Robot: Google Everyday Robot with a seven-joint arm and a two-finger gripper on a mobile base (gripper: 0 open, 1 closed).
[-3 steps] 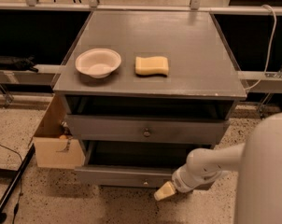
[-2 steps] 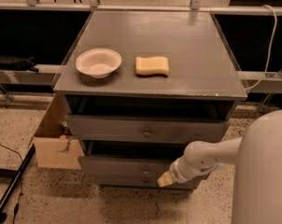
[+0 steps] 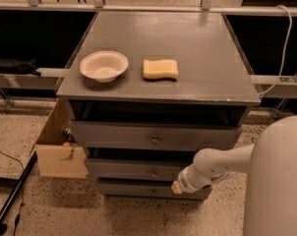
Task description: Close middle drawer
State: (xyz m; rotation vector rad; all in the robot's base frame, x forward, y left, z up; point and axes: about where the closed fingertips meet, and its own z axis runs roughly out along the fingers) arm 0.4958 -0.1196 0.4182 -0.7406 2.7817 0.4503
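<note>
At the far left a black pole [image 3: 13, 195] lies slanted on the speckled floor. Next to it an open cardboard box [image 3: 60, 154] stands against the left side of the grey bench [image 3: 207, 53].

On the bench top a shallow white bowl [image 3: 104, 65] sits left of centre. A yellow sponge [image 3: 161, 69] lies flat just to its right, apart from it.

Three drawers are stacked under the top. The top drawer [image 3: 114, 134] is the widest and stands furthest out, with a dark gap above its front and a round knob at its centre. The middle drawer [image 3: 129, 170] sits right below it. It is partly out, with a dark strip of its inside showing above the flat front and a small knob near the middle. The bottom drawer [image 3: 138, 190] is the narrowest and darkest.

My gripper [image 3: 177, 187] is low at the right end of the middle drawer's front, about where it meets the bottom drawer. I cannot tell whether it touches the panel, but it is parted. My white arm [image 3: 215, 167] reaches in from the right, from my rounded body [image 3: 279, 181]. A pale cable [image 3: 285, 43] hangs beyond the bench's right edge.
</note>
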